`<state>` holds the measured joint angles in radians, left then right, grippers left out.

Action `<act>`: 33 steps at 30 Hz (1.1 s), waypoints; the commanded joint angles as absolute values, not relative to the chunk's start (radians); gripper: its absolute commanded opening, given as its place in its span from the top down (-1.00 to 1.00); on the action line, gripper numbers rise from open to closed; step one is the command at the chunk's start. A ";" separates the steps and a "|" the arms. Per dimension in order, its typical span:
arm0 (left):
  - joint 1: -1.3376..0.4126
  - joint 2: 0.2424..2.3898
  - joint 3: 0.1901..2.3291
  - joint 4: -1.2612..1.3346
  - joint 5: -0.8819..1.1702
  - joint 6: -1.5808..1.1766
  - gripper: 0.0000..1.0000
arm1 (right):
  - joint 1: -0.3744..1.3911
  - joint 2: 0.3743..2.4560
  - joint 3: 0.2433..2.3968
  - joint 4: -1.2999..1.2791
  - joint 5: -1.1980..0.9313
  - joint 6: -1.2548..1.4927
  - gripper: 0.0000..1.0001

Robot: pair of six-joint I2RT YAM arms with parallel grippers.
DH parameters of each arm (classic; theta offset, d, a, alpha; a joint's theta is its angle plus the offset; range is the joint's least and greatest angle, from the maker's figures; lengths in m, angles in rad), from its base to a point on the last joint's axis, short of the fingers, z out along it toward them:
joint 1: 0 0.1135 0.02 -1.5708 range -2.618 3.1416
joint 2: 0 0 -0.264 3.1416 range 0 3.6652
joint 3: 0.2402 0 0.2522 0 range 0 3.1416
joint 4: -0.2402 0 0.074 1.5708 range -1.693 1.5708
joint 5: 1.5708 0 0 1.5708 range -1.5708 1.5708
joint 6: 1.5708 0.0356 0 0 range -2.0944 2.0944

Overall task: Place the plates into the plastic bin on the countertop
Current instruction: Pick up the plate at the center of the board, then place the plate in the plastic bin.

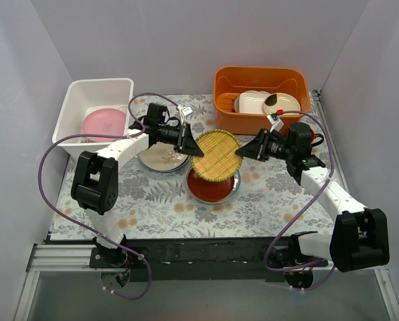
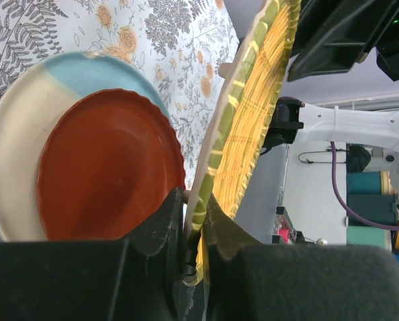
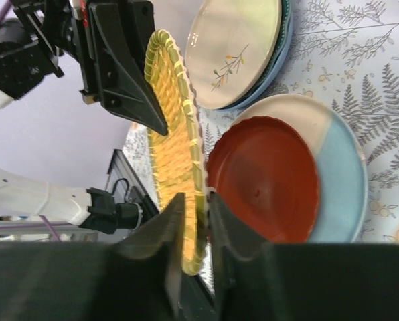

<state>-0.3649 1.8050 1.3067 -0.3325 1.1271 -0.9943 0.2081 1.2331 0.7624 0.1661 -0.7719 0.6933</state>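
Pink plate point(image 1: 104, 123) in the plastic bin point(image 1: 74, 101) shows only overhead.

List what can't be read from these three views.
1. Right wrist view: whether the right gripper presses the yellow plate or only straddles its rim. The fingers crowd the bottom of the frame.
2. Top view: how many plates lie in the stack under the leaf plate. The left gripper covers part of it.
3. Top view: anything beneath the pink plate in the white bin.
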 commanded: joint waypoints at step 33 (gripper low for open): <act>-0.383 1.710 1.368 -0.353 0.945 -0.962 1.00 | 0.199 1.170 0.767 0.144 -0.709 0.644 -0.96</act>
